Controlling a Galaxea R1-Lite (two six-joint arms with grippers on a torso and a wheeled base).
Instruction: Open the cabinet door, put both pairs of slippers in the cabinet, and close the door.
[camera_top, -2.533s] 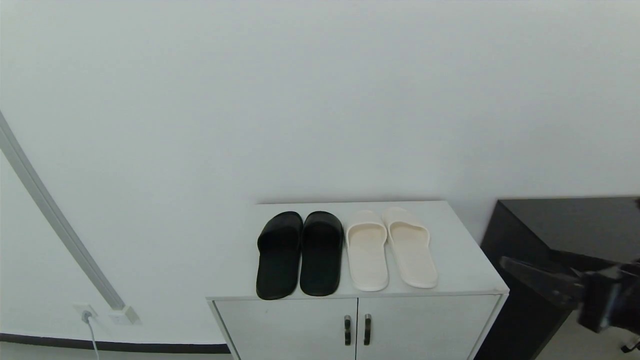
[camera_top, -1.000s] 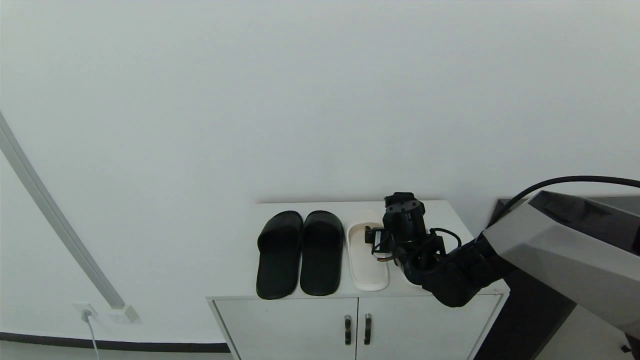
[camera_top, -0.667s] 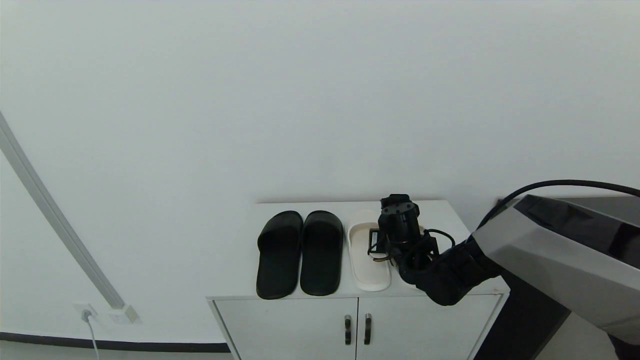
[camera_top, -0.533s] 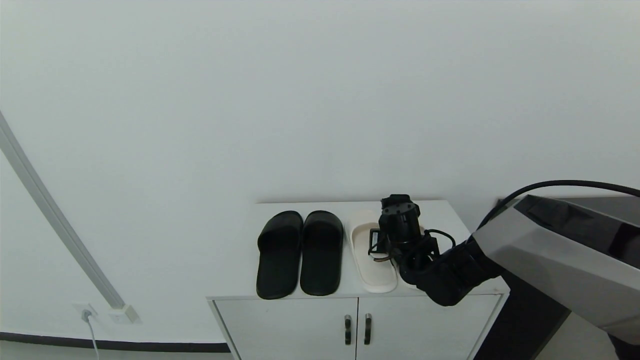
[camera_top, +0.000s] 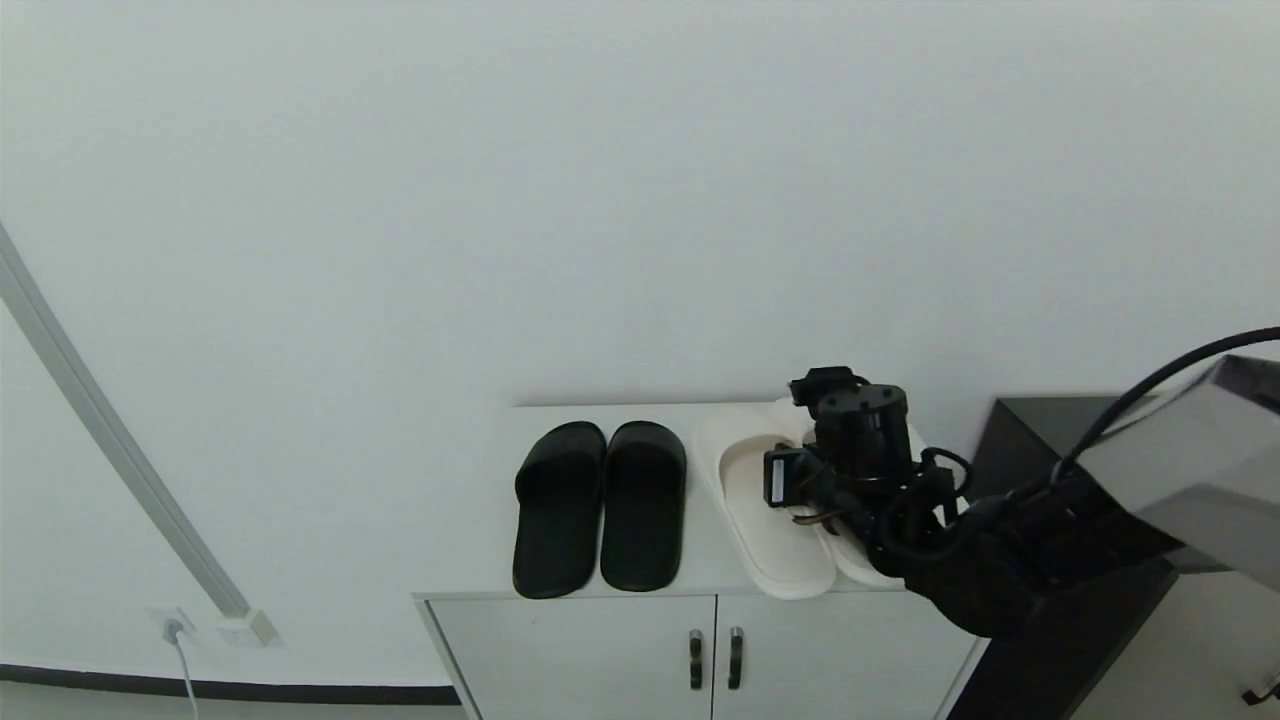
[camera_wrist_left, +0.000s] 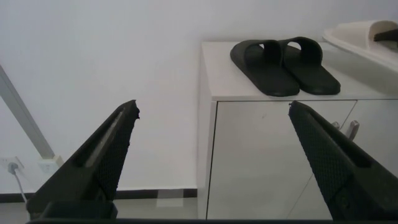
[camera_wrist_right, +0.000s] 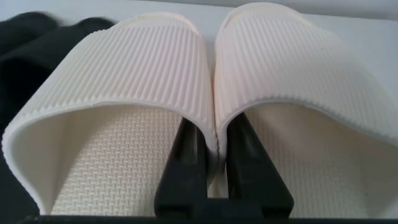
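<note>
Cream ribbed foam slippers (camera_top: 770, 530): inner strap edges clamped together between right gripper (camera_wrist_right: 211, 149) fingers, heels toward white cabinet (camera_top: 545, 415) front. Its doors (camera_top: 570, 650) shut; left gripper (camera_wrist_left: 212, 111), fingers apart, faces them.

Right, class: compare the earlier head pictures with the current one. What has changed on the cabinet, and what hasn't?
The right gripper came in from the right, reached over the white slippers and closed its fingers on their adjoining inner walls. The pair was drawn together and shifted right, towards the front edge, perhaps lifted. The black slippers and the shut cabinet doors stayed put.
</note>
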